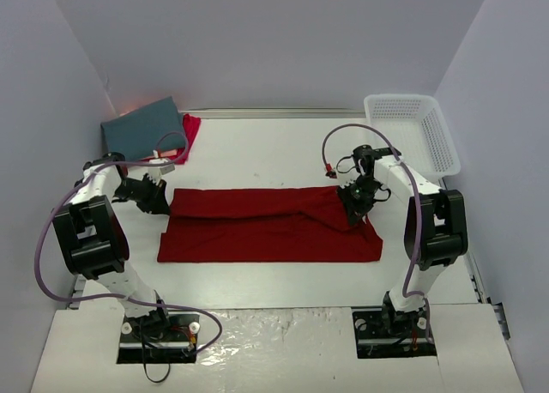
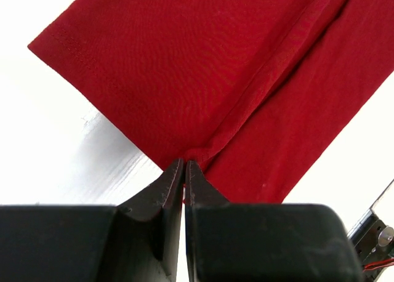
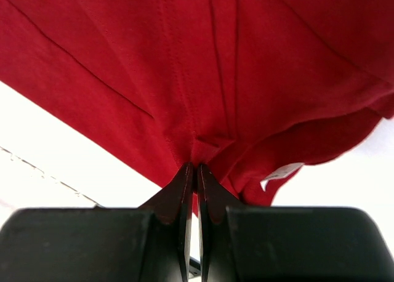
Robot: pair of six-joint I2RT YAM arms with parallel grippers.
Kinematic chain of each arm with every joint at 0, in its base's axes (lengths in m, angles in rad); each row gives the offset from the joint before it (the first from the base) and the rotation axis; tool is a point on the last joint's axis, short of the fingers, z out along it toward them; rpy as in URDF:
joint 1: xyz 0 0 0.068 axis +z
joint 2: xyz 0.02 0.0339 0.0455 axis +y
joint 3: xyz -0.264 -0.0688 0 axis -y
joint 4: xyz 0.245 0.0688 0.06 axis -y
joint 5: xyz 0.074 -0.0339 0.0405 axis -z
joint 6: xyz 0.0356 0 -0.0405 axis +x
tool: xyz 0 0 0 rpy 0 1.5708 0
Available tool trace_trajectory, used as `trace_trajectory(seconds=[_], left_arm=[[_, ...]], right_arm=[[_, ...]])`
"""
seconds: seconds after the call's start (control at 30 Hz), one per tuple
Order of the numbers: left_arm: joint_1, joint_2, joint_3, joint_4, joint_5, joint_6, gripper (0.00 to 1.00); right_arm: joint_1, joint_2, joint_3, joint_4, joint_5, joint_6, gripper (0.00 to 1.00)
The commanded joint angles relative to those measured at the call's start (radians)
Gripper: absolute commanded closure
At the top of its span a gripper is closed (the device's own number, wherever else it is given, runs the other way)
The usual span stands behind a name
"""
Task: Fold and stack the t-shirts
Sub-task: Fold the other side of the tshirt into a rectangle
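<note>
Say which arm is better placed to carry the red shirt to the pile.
Left, probably: the left tool pinches the deep red shirt at the end nearest the teal shirt pile, far left; the right tool grips the opposite end.

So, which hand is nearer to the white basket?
The right hand. It is on the near side of the basket, slightly left of it, gripping the deep red t-shirt. The left hand grips the shirt's opposite end, much farther away.

The slate-teal shirt [image 1: 141, 129] hides most of the pinkish-red shirt [image 1: 192, 131]; the deep red shirt [image 2: 215, 79] overruns both wrist views.
</note>
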Motion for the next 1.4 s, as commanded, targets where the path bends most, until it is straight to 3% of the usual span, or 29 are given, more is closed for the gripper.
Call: trace_trajectory(seconds=[0.0, 0.3, 0.4, 0.47, 0.6, 0.83, 0.9, 1.03, 1.37], left_arm=[[0.007, 0.004, -0.011, -0.022, -0.005, 0.053, 0.98], [0.007, 0.009, -0.028, -0.013, -0.022, 0.065, 0.98], [0.007, 0.007, -0.029, -0.017, -0.018, 0.073, 0.97], [0.007, 0.004, -0.032, -0.03, -0.013, 0.094, 0.92], [0.007, -0.005, -0.034, -0.046, -0.002, 0.114, 0.83], [0.009, -0.053, 0.003, -0.08, 0.027, 0.076, 0.67], [0.009, -0.08, 0.012, -0.08, 0.045, 0.054, 0.55], [0.009, -0.155, 0.011, -0.03, 0.056, -0.074, 0.44], [0.01, -0.306, -0.083, 0.111, 0.025, -0.3, 0.36]], right_arm=[[-0.003, 0.016, 0.018, -0.065, 0.051, -0.017, 1.0], [-0.003, 0.033, 0.013, -0.097, 0.062, -0.04, 1.0], [-0.003, 0.052, 0.013, -0.137, 0.03, -0.075, 0.91], [-0.001, 0.061, 0.01, -0.158, 0.015, -0.088, 0.7], [-0.003, 0.072, 0.009, -0.17, 0.01, -0.097, 0.59], [-0.001, 0.047, 0.102, -0.207, -0.036, -0.114, 0.55], [-0.001, 0.053, 0.143, -0.21, -0.05, -0.114, 0.55], [-0.001, 0.087, 0.263, -0.207, -0.1, -0.128, 0.54], [0.002, 0.337, 0.521, -0.203, -0.26, -0.195, 0.53]])
